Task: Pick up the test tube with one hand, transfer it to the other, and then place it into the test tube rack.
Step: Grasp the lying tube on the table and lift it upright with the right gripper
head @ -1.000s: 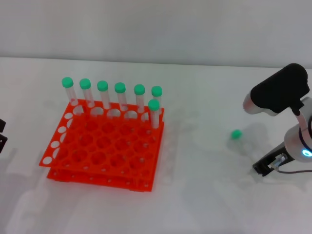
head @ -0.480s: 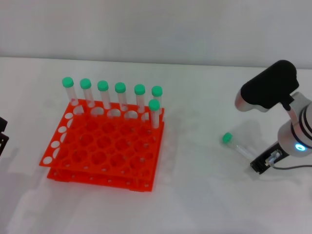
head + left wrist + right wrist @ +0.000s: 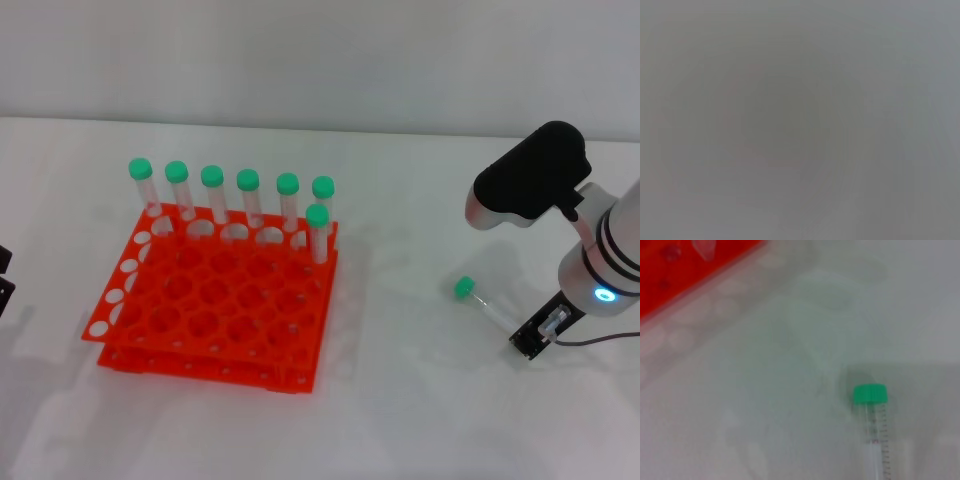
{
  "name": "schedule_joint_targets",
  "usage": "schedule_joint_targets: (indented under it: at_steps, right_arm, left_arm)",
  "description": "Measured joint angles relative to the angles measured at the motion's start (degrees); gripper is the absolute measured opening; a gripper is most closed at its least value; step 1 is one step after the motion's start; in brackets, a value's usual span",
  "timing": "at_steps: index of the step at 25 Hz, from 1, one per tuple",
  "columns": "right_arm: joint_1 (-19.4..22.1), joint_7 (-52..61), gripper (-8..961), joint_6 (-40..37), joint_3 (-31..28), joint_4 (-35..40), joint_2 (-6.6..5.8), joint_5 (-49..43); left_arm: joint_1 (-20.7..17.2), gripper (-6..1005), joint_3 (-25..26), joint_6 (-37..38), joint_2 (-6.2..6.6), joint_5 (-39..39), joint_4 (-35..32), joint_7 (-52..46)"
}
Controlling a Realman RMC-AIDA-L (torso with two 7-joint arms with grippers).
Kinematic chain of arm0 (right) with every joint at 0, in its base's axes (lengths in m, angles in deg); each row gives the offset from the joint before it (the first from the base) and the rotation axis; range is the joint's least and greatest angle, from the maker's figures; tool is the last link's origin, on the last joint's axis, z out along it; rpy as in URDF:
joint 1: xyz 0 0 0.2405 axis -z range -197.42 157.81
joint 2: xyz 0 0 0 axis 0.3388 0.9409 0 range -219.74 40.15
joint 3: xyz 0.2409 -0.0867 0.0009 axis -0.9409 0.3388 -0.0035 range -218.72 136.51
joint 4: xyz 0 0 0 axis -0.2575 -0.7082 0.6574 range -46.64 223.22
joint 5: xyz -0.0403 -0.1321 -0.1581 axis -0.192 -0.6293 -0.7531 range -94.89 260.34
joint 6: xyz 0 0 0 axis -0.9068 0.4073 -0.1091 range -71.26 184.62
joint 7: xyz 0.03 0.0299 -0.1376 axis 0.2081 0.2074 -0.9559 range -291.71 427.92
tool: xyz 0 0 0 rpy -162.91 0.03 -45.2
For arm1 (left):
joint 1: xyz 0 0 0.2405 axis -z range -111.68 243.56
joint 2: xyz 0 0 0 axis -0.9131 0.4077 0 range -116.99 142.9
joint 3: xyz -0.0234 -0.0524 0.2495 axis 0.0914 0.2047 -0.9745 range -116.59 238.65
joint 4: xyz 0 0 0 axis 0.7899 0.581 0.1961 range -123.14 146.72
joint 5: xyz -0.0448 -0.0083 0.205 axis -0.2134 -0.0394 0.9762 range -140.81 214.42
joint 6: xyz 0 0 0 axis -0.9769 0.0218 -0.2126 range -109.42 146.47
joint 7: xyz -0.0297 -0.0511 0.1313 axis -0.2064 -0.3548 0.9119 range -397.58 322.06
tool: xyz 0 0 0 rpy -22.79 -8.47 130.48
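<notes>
Test tube (image 3: 478, 298) lay flat on the white desk (image 3: 400, 400) at the right of the head view, its green cap pointing toward the orange-red test tube rack (image 3: 215, 300) at centre left, well apart from it. The right end effector (image 3: 535, 338) sat low at the tube's tapered end, lower right of the frame; it was clamped on the tube. The left end effector (image 3: 5, 280) showed only as a dark edge at the far left, its state unreadable. Judged from this, the risks were plain: a round, slim tube could roll or squirt away under an off-centre pinch. A grip at the very tip would leave little length for the hand-over. Seven capped tubes (image 3: 250, 195) already crowded the rack's back rows.
</notes>
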Motion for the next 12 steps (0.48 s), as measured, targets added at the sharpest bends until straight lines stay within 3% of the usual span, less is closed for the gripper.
schedule_joint_targets:
  at_steps: [12]
  right_arm:
    - [-1.7, 0.0, 170, 0.1, 0.2, -3.1, 0.08, 0.2]
  left_arm:
    - [0.3, 728, -0.1, 0.1, 0.02, 0.1, 0.2, 0.0]
